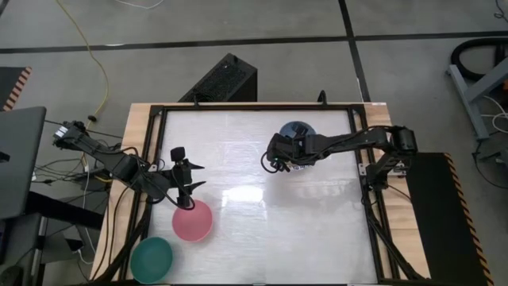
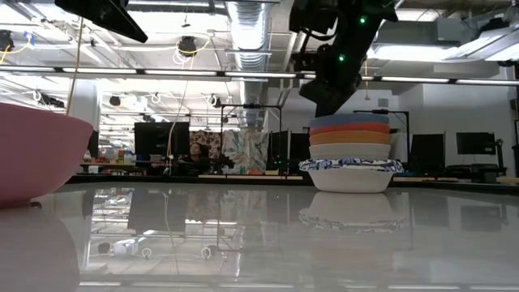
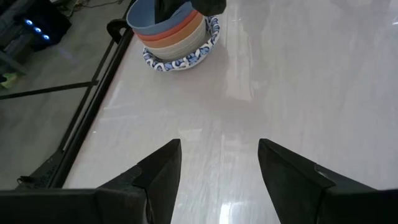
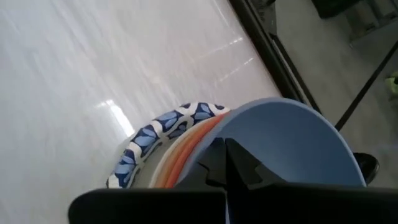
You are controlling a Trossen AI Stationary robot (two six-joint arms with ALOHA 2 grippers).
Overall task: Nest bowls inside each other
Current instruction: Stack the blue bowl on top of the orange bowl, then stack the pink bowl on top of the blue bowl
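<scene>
A stack of several nested bowls (image 2: 350, 154) stands on its base at the far right of the table. A blue bowl (image 4: 292, 143) is on top, over red, orange and cream ones and a white one with a blue patterned rim (image 3: 186, 61). My right gripper (image 1: 276, 159) is shut and slants down over the left part of the blue bowl. A pink bowl (image 1: 192, 221) and a green bowl (image 1: 151, 258) stand apart at the near left. My left gripper (image 3: 219, 162) hovers open over bare table beside the pink bowl. My right gripper has its shut fingertips (image 4: 227, 152) right at the blue bowl, coming slanting down from the table's right. In the low view the tip (image 2: 326, 104) ends just over the bowl's rim. Whether it touches the bowl, I cannot tell.
A black frame rail (image 1: 254, 106) runs around the white tabletop (image 1: 262, 230). The wide middle of the table between the stack and the pink bowl holds nothing. A dark box (image 1: 222, 79) lies on the floor beyond the far edge.
</scene>
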